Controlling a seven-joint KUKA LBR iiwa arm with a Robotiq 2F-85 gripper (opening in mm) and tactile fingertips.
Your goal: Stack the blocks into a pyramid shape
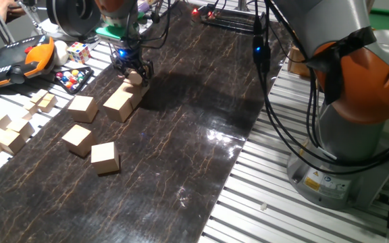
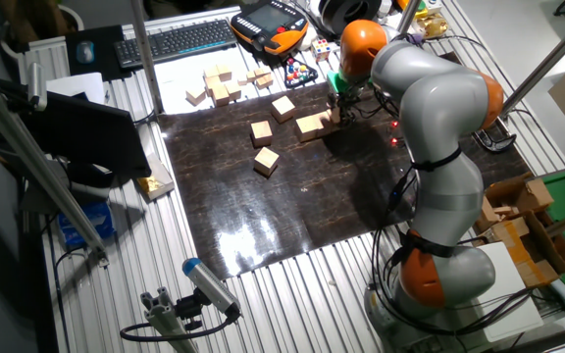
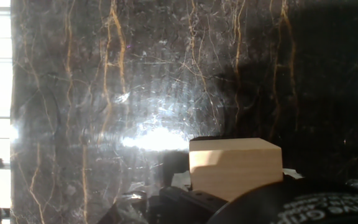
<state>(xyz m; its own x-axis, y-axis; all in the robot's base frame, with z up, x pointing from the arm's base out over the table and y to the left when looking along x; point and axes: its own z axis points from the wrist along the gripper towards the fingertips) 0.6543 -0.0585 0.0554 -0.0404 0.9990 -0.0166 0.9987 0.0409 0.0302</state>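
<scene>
My gripper is at the far left of the dark mat, shut on a tan wooden block that it holds low over the mat. The hand view shows this block close up at the bottom, lit on its front face, with the dark fingers below it. Just in front of the gripper lie two blocks side by side. Three more blocks lie apart on the mat. From the other fixed view, the gripper stands next to the block pair. No stack stands.
A loose pile of smaller pale wooden pieces lies off the mat's left edge. Behind it are a multicoloured puzzle cube, an orange teach pendant and a tray of coloured balls. The arm's base and cables stand right.
</scene>
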